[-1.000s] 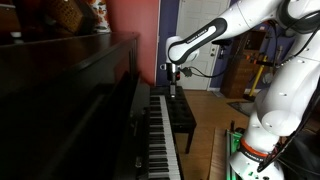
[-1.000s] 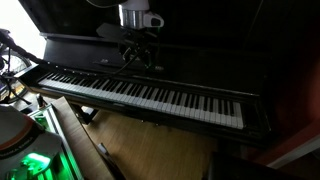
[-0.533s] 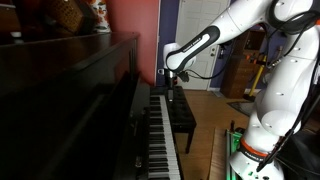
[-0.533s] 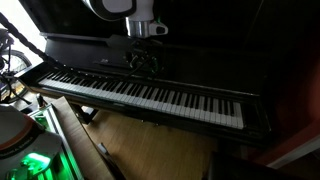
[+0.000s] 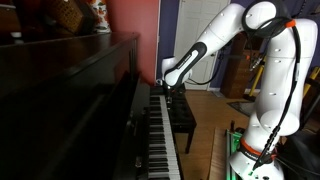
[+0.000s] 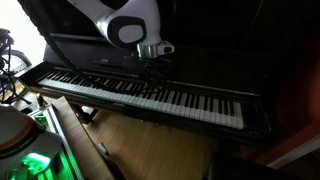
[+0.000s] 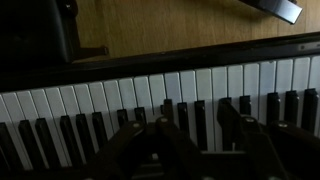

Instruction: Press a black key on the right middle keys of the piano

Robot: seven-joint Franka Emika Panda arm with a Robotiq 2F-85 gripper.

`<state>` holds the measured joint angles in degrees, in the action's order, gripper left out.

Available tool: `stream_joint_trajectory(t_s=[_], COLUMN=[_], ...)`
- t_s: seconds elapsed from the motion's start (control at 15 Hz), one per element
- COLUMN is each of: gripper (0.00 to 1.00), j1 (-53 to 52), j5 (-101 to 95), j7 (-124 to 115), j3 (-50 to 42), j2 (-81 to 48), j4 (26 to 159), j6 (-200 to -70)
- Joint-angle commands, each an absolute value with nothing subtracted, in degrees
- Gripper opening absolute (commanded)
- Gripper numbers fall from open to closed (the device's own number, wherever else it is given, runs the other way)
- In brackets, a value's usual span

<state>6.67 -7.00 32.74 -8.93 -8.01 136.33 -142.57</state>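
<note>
The glossy dark upright piano shows its long row of white and black keys in both exterior views. My gripper hangs just above the keys, a little past the keyboard's middle. In the wrist view the keys run across the frame. The gripper's two dark fingers stand apart low in that frame, over the black keys, with two black keys between them. The gripper is open and empty. I cannot tell whether a fingertip touches a key.
A black padded bench stands in front of the keyboard, above a wooden floor. The robot's base with a green light sits near the piano's end. The piano's upright front panel rises right behind the gripper.
The arm has swung down and along the keyboard. The gripper went from well above the keys to just over them.
</note>
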Motion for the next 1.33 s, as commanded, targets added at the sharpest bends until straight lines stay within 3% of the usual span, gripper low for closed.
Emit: stream_joint_trajectory(t_s=[0.0,0.2,1.27], gripper=[0.19,0.01,0.00], j1=[8.28,8.75,9.45], j5=[-11.04,-13.72,-16.68], j7=[32.00,30.90,26.47], j3=[-8.61,-8.80,-8.62], j2=[-13.16,-16.53,-28.08], j4=[135.24,134.32,127.64], j6=[-148.41,-152.21,-162.98])
